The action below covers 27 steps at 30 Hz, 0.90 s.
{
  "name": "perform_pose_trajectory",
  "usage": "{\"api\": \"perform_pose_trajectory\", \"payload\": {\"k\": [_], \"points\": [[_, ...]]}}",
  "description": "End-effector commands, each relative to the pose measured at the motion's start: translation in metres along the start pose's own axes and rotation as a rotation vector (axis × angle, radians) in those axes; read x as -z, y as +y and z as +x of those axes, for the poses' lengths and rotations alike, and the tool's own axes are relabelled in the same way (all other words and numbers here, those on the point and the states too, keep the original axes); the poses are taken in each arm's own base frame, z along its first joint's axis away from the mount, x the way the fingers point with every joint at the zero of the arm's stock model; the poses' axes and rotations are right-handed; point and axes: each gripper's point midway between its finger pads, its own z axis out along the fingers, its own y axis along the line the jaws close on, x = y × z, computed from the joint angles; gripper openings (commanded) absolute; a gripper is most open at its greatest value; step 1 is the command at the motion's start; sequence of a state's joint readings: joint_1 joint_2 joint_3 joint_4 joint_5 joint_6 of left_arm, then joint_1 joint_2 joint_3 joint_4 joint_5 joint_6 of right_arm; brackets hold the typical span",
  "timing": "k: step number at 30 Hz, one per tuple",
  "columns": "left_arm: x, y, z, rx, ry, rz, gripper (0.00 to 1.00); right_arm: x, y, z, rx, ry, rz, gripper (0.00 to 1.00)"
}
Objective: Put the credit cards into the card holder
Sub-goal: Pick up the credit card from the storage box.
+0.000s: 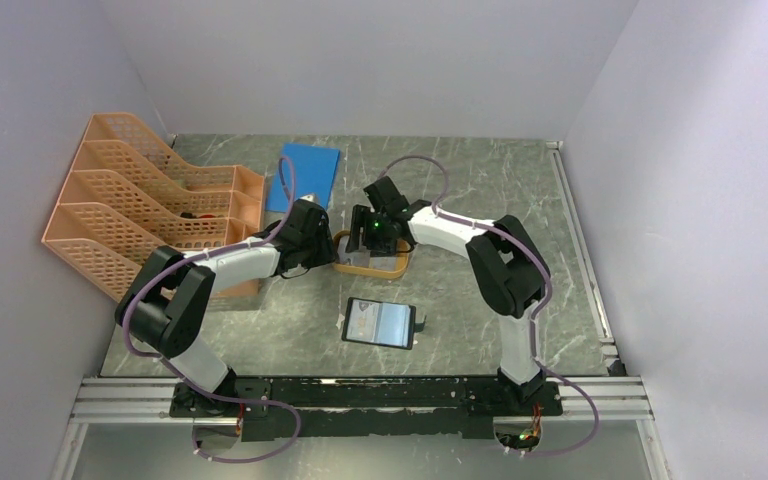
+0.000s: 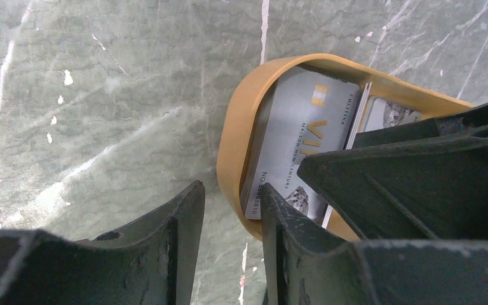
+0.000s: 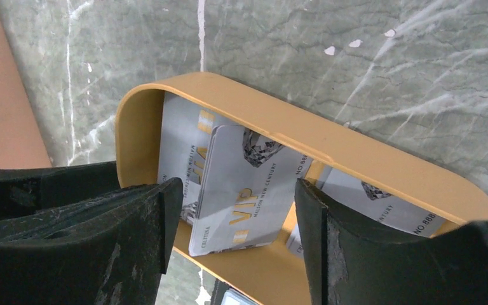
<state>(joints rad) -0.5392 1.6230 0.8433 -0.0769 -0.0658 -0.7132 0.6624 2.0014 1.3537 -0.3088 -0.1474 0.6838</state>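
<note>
- Credit cards (image 3: 248, 190) are lying in a loose, overlapping pile inside the orange dish (image 3: 330, 143), silvery-grey faces up with gold "VIP" lettering showing. Another is sitting in the left side of the card holder.
- Card holder (image 1: 380, 323) is lying open and flat on the table (image 1: 480, 200), on the near side of the dish and apart from it, its shiny pockets facing up.
- Right gripper (image 3: 238, 184) is hanging over the dish, its fingers spread wide with the topmost card showing in the gap between them. It is gripping nothing that I can see.
- Left gripper (image 2: 232, 189) is reaching in at the dish's left end with its jaws parted. One finger is standing outside the wall and the other over the cards inside, so the rim is passing between them. Whether either finger is touching the rim I cannot tell, and it is carrying nothing.
- Both grippers are crowding close together over the dish.
- Blue sheet (image 1: 305, 175) is lying on the table to the far left of the dish, and orange file racks (image 1: 150, 205) are standing along the left side.
</note>
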Motion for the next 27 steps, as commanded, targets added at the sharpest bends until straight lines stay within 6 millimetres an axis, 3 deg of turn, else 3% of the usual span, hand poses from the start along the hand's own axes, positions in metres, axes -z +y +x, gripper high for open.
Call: {"api": "perform_pose_trajectory", "payload": {"k": [1, 13, 22, 27], "points": [[-0.001, -0.005, -0.005, -0.011, 0.0, 0.021, 0.43, -0.006, -0.013, 0.006, 0.012, 0.006, 0.077, 0.68], [0.001, -0.004, -0.007, -0.012, -0.007, 0.016, 0.42, 0.017, -0.014, -0.001, -0.034, -0.05, 0.044, 0.39], [0.005, -0.006, -0.011, -0.012, -0.017, 0.017, 0.42, 0.034, -0.023, -0.004, -0.042, -0.076, 0.053, 0.03], [0.018, -0.017, -0.025, -0.005, -0.046, 0.046, 0.43, 0.056, -0.023, -0.014, 0.002, -0.131, 0.062, 0.0]]}}
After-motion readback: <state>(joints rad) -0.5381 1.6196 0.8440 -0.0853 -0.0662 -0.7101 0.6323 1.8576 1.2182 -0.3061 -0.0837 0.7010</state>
